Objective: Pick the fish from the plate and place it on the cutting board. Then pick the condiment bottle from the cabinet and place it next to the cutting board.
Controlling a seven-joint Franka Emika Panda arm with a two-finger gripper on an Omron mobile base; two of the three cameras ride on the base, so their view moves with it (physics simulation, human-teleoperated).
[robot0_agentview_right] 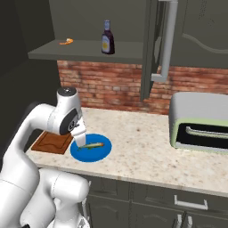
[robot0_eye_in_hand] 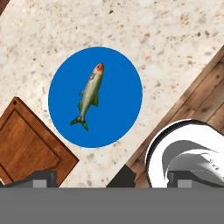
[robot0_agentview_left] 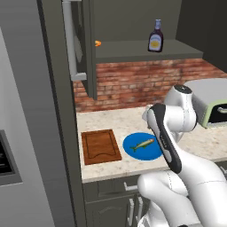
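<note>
Looking down from the hand view, the fish (robot0_eye_in_hand: 89,95) lies in the middle of the blue plate (robot0_eye_in_hand: 118,113), its reddish head pointing away from the cutting board (robot0_eye_in_hand: 26,140), whose corner sits just beside the plate's rim on the speckled counter (robot0_eye_in_hand: 175,39). That overhead angle shows the gap between board and plate clearly. The base views add what lies higher up: the condiment bottle (robot0_agentview_left: 155,37) stands upright on the shelf of the open cabinet (robot0_agentview_left: 133,48), with a small orange item (robot0_agentview_left: 98,43) further along the same shelf. The right base view also takes in a toaster oven (robot0_agentview_right: 200,122) on the counter, well apart from the plate. The gripper (robot0_eye_in_hand: 111,180) hangs above the plate with its jaws spread as wide as they go, two dark fingertips (robot0_eye_in_hand: 43,178) at the frame's bottom edge, holding nothing and touching nothing.
</note>
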